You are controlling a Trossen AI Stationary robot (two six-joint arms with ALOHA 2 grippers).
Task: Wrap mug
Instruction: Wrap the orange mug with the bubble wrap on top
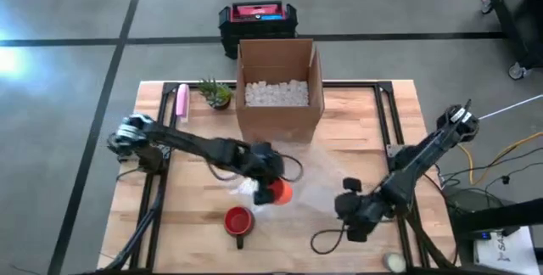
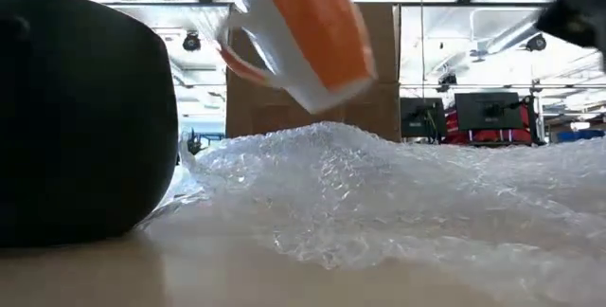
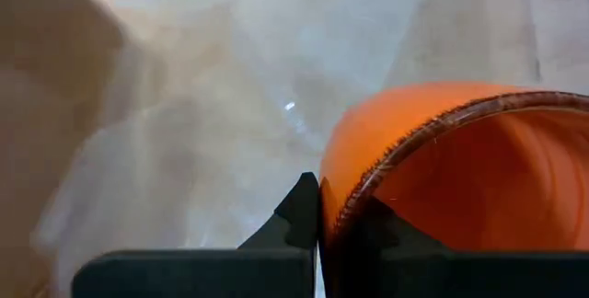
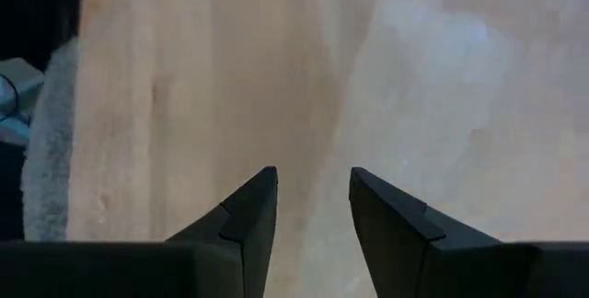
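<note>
Left tool (image 3: 319, 208): clamped across the rim of the orange mug (image 1: 281, 192), one finger inside and one outside.
Mug position: held tilted in the air above the bubble wrap (image 2: 398, 193), clear of the worktop (image 1: 365, 109).
Right tool (image 4: 313, 197): parted, nothing held, hung over the wrap's near-right part.
Slip risk: the thin rim pinch is judged weak; the tilted mug could be rotated out.
Collision risk: the red mug (image 1: 238, 221) is stood just beside; it could be knocked on lowering.
Wrap risk: the loose sheet could be dragged unless pinned.

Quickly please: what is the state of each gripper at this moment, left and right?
Left gripper: closed on the rim of the orange mug, held above the bubble wrap.
Right gripper: open, holding nothing, over the table.
</note>
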